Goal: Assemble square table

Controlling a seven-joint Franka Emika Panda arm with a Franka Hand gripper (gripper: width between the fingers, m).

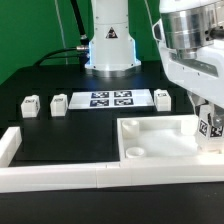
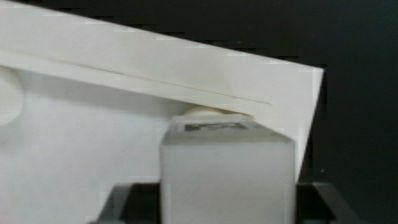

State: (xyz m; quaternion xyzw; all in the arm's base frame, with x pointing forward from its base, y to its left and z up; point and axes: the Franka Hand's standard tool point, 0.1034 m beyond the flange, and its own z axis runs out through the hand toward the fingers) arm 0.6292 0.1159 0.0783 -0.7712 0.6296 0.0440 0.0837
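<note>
White leg (image 1: 211, 128): pinched upright by the hand (image 1: 208, 132)
Tabletop (image 1: 160, 140): its corner on the exterior view's right is found straight below the leg

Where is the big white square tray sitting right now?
In the exterior view the tabletop lies at the lower right, beside the white border wall. The claw holds a tagged leg at the tabletop's right edge.
</note>
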